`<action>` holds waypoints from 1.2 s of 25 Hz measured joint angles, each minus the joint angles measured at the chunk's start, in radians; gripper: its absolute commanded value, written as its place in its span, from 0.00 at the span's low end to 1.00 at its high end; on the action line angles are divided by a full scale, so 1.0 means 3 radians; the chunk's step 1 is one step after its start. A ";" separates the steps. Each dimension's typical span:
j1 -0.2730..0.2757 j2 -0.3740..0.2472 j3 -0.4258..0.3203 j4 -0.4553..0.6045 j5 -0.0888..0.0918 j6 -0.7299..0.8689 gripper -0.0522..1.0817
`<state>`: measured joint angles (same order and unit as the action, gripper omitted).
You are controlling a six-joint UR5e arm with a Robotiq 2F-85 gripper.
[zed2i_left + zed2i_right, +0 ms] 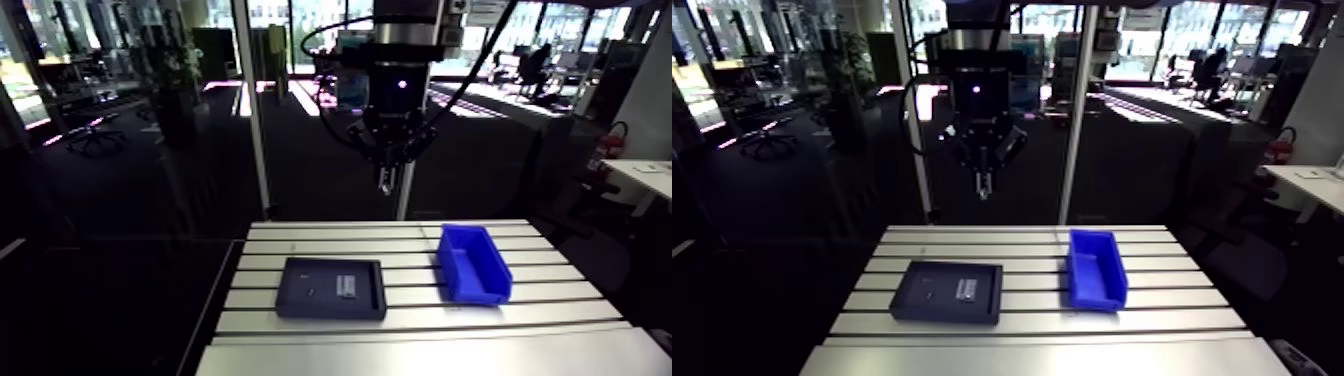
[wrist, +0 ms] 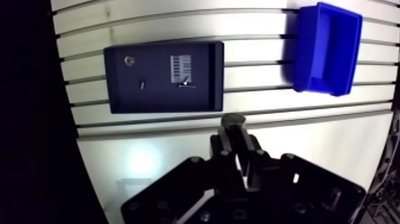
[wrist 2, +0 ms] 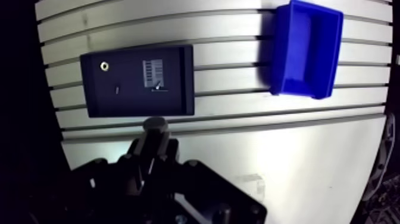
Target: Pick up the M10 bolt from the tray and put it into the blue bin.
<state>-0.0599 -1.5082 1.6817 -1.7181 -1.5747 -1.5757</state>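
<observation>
Your black two-finger gripper (image 2: 234,136) clenched the grey steel M10 bolt (image 2: 233,121), lower centre; probably rigid, heavy, slick, so a shank grip suited.

Slotted aluminium bench (image 1: 520,340) is set in a dim room, glare is seen on its surface, dark floor (image 1: 120,290) lies beside it, daylight is admitted through far windows (image 1: 575,25), an office chair (image 1: 95,135) is placed left, a white desk (image 1: 645,175) right.
</observation>
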 measured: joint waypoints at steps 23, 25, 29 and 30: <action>-0.0807 0.0213 -0.0186 -0.0389 0.0016 -0.4458 0.99; -0.0846 0.0267 -0.0168 -0.0492 0.0020 -0.4793 0.99; -0.0992 0.0367 -0.0134 -0.0624 0.0081 -0.5379 0.99; -0.1040 0.0392 -0.0127 -0.0636 0.0120 -0.5481 0.99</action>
<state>-0.3719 -1.3906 1.6435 -1.9088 -1.5387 -3.2202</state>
